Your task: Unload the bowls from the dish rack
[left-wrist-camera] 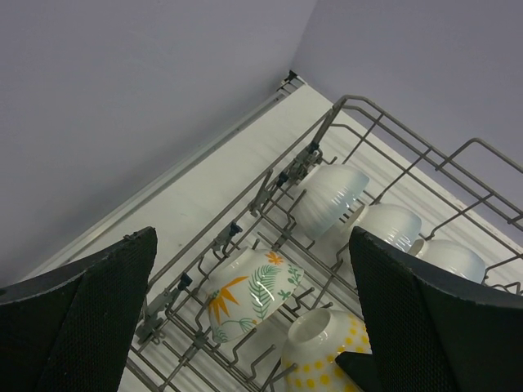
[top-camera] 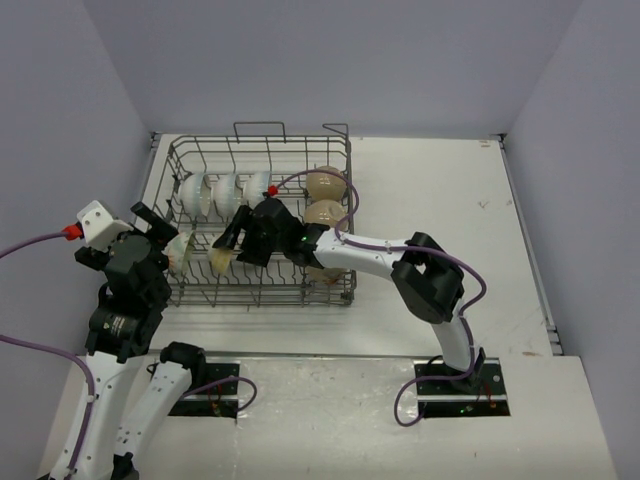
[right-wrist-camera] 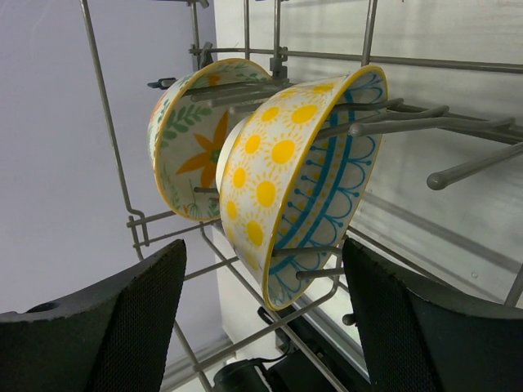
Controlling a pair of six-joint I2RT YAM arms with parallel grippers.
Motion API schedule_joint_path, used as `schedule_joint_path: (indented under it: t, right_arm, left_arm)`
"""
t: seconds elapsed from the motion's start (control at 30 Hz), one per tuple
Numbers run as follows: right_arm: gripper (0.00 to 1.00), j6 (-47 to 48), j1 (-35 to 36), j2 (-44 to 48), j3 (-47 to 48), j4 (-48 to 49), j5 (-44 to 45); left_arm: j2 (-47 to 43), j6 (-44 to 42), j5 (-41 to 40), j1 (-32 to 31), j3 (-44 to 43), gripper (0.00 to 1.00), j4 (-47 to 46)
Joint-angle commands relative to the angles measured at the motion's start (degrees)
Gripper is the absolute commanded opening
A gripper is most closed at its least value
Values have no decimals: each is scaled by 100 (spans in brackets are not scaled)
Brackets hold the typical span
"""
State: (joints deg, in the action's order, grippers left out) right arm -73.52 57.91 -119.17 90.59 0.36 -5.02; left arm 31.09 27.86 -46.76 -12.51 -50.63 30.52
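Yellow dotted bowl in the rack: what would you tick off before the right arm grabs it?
1. Right jaws open: ok.
2. Yellow dotted bowl between them: ok.
3. Jaws touching the bowl: cannot tell.
4. Rack tines clear of the bowl: not ok, several cross it.
5. Gap to the floral bowl behind: cannot tell.
6. Left jaws open, apart from the right arm: ok.
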Motion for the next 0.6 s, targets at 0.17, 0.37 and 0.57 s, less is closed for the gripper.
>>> schedule_joint_path:
  t: [0.17, 0.37, 0.57]
  right_arm:
    - [78, 338, -61, 351, 389, -405, 616]
    - [78, 557, 1, 421, 600, -747, 906]
    - [78, 619, 1, 193, 908, -880, 844]
  left_arm:
    - [-42, -79, -35, -32, 53, 100, -266]
    - [-51, -87, -35, -32, 45, 100, -266]
    - [-59, -87, -35, -32, 53, 100, -266]
